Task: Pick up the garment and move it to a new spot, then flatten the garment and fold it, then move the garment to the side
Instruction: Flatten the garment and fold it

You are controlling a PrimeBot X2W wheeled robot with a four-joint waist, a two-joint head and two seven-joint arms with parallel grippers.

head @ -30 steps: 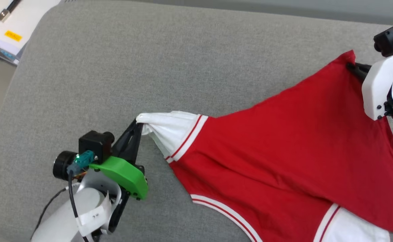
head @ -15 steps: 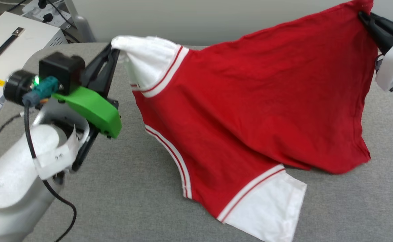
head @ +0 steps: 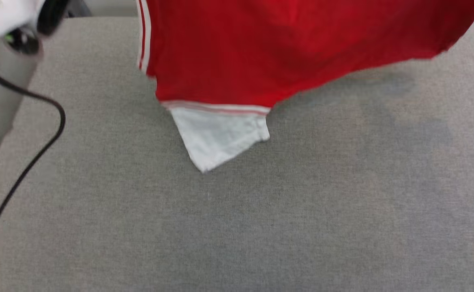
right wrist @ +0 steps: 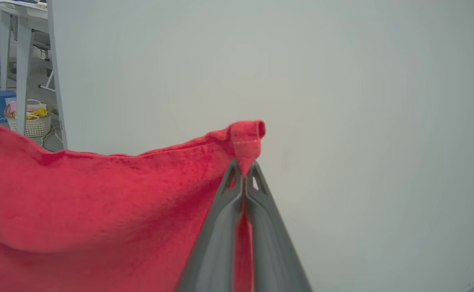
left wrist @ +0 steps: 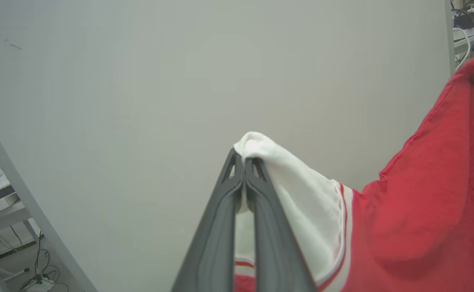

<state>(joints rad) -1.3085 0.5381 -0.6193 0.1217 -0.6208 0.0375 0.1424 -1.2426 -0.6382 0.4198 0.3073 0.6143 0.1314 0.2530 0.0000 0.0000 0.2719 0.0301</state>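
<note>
Garment (head: 285, 52) hangs in the air across the top of the head view, red body spread wide, held up at two points above the grey padded surface (head: 301, 235) that takes the lower frame. The loose white sleeve (head: 218, 136) at centre dangles lowest, touching the surface or just above it, can't tell which. Left end effector (left wrist: 245, 162), centre of the left wrist view, is clenched on the bunched tip of the other white sleeve. The right end effector (right wrist: 244, 166), centre of the right wrist view, is clenched on a red corner with a stitched hem. Step reads as the carry to a new spot. To do it well: firm pinches, arms apart so the cloth hangs spread, level travel, then lay the hanging edge down first and draw away so nothing folds under at the low sleeve. Both grips are thin corner bites, so a jerk could slip one. Black cable (head: 38, 150) at left edge should stay off the cloth.
</note>
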